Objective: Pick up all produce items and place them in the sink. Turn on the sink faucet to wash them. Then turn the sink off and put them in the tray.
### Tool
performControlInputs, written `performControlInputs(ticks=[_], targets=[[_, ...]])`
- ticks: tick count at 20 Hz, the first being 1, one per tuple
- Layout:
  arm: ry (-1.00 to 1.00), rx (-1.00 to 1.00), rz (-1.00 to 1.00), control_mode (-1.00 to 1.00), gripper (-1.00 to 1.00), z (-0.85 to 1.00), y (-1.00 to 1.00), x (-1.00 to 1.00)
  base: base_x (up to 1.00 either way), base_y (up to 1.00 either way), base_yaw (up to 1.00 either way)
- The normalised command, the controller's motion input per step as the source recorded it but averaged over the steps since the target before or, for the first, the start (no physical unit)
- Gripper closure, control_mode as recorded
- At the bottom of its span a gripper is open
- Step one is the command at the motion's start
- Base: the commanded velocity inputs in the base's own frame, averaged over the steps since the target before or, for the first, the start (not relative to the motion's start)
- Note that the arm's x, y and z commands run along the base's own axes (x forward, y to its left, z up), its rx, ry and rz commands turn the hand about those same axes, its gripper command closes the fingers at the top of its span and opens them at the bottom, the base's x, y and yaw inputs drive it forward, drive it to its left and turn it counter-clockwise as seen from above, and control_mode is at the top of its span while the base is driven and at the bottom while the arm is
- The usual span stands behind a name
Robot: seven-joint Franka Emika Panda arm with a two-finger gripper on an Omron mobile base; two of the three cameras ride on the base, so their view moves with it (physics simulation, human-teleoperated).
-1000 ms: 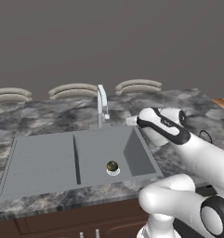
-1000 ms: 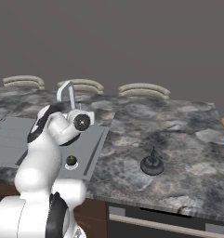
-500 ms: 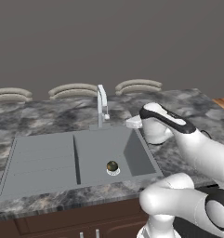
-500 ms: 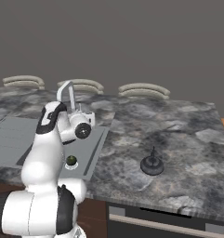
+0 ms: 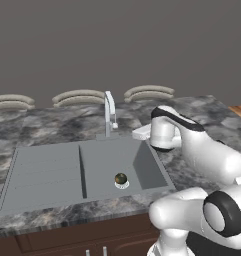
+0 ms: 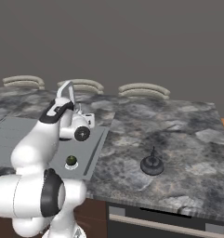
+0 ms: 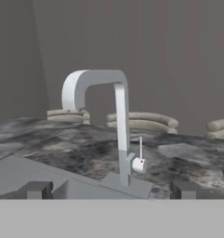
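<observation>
While the produce (image 5: 121, 178) already sits in the sink (image 5: 52, 172), the claw (image 7: 108, 190), fingers apart, faces the faucet (image 7: 117, 125) ahead; washing and traying remain.

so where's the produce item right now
The produce item sits on the white drain at the bottom of the sink basin, in front of the faucet; the open gripper is above the basin's rim, empty.

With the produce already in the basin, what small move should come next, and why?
Probably ease the open tool forward to the faucet handle: the produce item sits on the drain in the sink, no water shows, and the hand view faces the faucet.
</observation>
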Motion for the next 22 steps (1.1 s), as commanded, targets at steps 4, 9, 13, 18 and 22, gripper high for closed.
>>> performControlInputs(ticks=[4, 9, 13, 18, 22], targets=[[0.00, 0.00, 0.00, -1.00, -1.00, 0.00, 0.00, 0.24, 0.00, 0.00, 0.00], [0.00, 0.00, 0.00, -1.00, -1.00, 0.00, 0.00, 0.24, 0.00, 0.00, 0.00], [0.00, 0.00, 0.00, -1.00, -1.00, 0.00, 0.01, 0.24, 0.00, 0.00, 0.00], [0.00, 0.00, 0.02, -1.00, -1.00, 0.00, 0.04, 0.25, 0.00, 0.00, 0.00], [0.00, 0.00, 0.03, -1.00, -1.00, 0.00, 0.09, 0.24, 0.00, 0.00, 0.00]])
